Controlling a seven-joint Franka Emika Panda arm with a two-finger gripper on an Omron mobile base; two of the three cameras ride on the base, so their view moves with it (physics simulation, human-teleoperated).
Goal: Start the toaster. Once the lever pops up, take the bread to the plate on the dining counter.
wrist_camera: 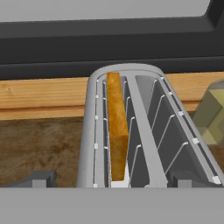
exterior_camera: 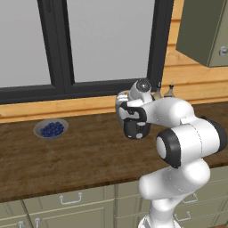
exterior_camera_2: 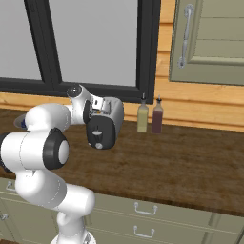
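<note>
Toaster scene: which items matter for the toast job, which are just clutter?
Job:
- toaster, black end panel in the right base view
- bread, standing in one slot
- hand, open just above the toaster

Clutter:
- grey bowl of blue berries
- two bottles by the window
- wall cabinet

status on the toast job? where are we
Done: nothing that shows; whether the lever has been pressed I cannot tell. The bread stands on edge in one slot of the toaster, the other slot bare. In hand: the gripper is open and holds nothing, poised over the toaster, looking along its slots. Left: lift the slice out and carry it to the plate on the dining counter.
</note>
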